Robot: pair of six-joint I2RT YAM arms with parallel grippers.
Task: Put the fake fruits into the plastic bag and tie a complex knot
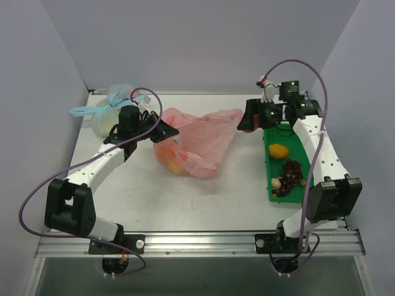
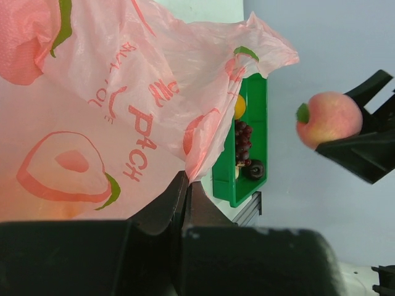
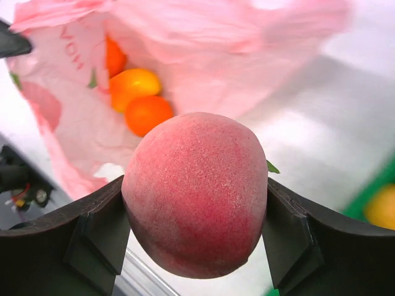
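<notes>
Top external view first: the plastic bag (image 1: pixel 197 139) lies crumpled on the table (image 1: pixel 185 197) between the two arms, its mouth open toward the right arm. The left gripper (image 1: pixel 165 131) sits at the bag's upper left edge. In its own wrist view, the fingers (image 2: pixel 170 200) are pressed together with a fold of pink film pinched between them.

The right gripper (image 1: pixel 249 121) hangs beside the bag's right tip, near the far end of the green tray (image 1: pixel 271 196). It has a peach (image 3: pixel 196 194) — pink-red and fuzzy, with a small green leaf — clamped between its two black fingers, which are spread just to the fruit's width.

Through the bag's opening in the right wrist view, two orange fruits (image 3: pixel 133 86) lie together inside, with a third partly hidden behind them. On the tray rest a yellow-orange fruit (image 1: pixel 279 151), a dark grape bunch (image 1: pixel 292 171) and small pale pieces (image 1: pixel 276 183). A pale blue knotted bag (image 1: pixel 108 111) sits at the table's far left corner.
</notes>
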